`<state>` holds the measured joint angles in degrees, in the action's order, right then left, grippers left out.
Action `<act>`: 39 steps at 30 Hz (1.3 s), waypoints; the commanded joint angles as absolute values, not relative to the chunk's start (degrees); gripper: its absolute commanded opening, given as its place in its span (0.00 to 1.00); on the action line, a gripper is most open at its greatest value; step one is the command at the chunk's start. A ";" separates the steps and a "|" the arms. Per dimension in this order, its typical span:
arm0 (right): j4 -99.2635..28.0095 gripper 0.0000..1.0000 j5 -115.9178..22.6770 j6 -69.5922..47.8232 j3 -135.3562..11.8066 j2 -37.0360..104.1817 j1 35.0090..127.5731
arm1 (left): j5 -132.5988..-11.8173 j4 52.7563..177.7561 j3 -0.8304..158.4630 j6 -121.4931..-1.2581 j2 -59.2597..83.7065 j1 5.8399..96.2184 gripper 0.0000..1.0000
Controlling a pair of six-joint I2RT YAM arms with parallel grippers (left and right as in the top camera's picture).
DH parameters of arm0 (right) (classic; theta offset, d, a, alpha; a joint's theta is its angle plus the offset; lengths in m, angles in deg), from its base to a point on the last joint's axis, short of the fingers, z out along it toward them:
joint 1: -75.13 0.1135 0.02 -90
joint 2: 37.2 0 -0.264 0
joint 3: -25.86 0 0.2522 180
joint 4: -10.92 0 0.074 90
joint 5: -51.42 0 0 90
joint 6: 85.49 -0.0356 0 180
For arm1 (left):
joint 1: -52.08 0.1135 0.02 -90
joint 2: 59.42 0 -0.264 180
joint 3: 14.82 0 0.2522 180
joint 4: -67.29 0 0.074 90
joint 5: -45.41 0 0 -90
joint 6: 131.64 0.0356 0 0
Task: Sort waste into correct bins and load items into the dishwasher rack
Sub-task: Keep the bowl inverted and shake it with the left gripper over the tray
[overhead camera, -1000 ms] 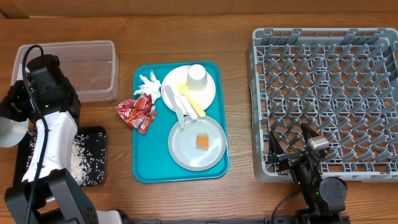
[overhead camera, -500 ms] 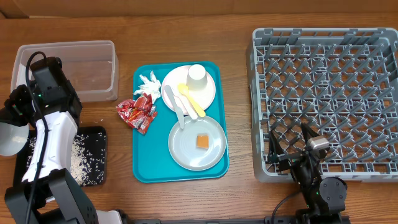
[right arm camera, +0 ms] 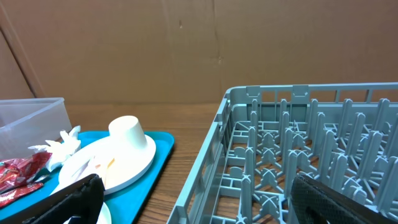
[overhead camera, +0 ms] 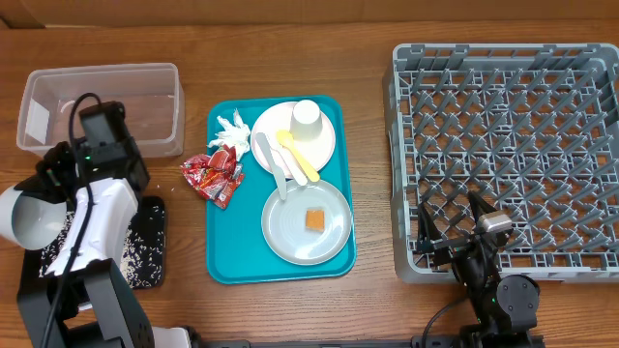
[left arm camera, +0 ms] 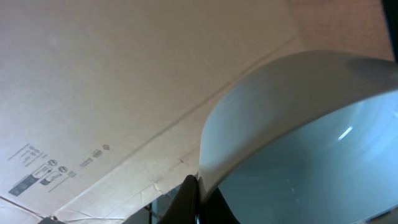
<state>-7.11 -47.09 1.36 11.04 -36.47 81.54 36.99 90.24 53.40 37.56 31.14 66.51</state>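
Note:
My left gripper is shut on the rim of a small white bowl, held tilted over the black tray, which has white rice grains in it. The left wrist view shows the fingers pinching the bowl's rim. On the teal tray are two white plates, one with an orange cube, a white cup, and white and yellow cutlery. Red wrappers and a white napkin lie at its left edge. My right gripper is open and empty at the front edge of the grey rack.
The clear tub stands at the back left, behind the black tray. The right wrist view shows the rack's wall, the cup on its plate, the napkin and the wrappers. A cardboard wall stands behind the table.
My left arm has swung right and toward the front with the bowl, which now sits lower and more over the black tray. The right arm has not moved.

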 commanded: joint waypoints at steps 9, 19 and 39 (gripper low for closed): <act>-6.85 1.00 -46.30 1.55 11.63 -37.04 81.87 | 38.67 90.00 53.13 35.46 31.25 65.86 0.04; -6.85 1.00 -46.30 1.55 11.63 -37.04 81.87 | 37.36 93.85 51.58 34.15 31.25 63.94 0.04; -6.85 1.00 -46.30 1.55 11.63 -37.04 81.87 | 34.54 75.68 51.58 29.04 31.27 62.41 0.04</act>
